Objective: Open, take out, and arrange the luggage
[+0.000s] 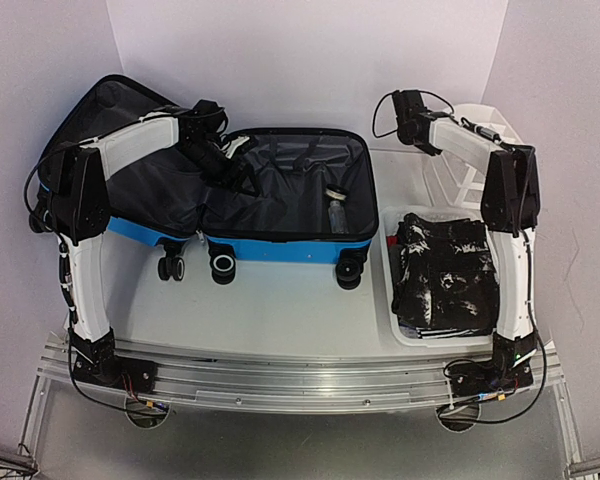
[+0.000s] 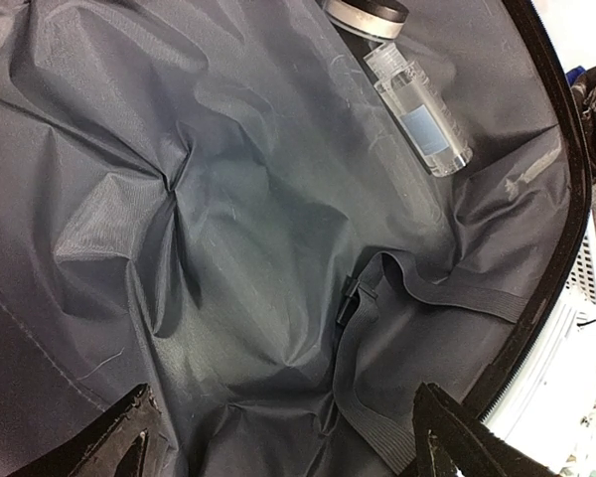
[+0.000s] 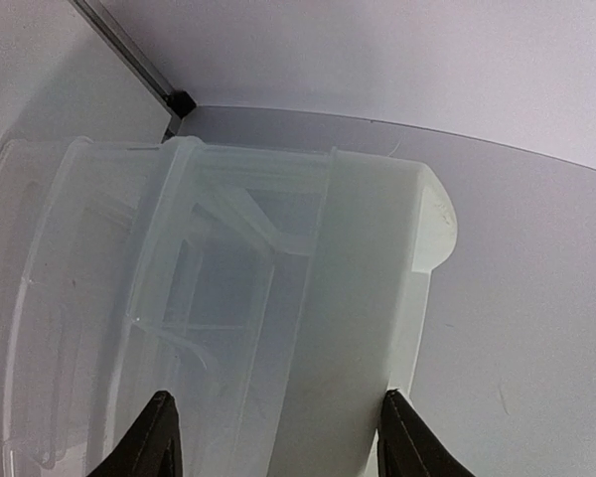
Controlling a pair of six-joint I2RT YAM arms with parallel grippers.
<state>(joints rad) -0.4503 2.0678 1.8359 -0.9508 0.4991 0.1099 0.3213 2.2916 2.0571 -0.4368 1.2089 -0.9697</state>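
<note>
Two items left in the open luggage (image 1: 290, 248), far left on the bench (image 1: 280, 310): one clear bottle (image 2: 422, 124), one dark-lidded jar (image 2: 363, 15). Looks like the taking-out step. Left end effector (image 2: 283, 397) spread wide over the lining (image 2: 228, 248); next, down onto the bottle. Right end effector (image 3: 275, 397) apart above one drawer organizer (image 3: 358, 258), clamping nothing. One basket (image 1: 440, 344), near right.

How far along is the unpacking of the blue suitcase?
Done: blue hard-shell suitcase lies open; black-and-white clothes sit in the white plastic basket. In hand: open left gripper hovers over the grey lining; right gripper, jaws apart, over the translucent white organizer. Left: clear plastic bottle and a lidded jar inside.
</note>
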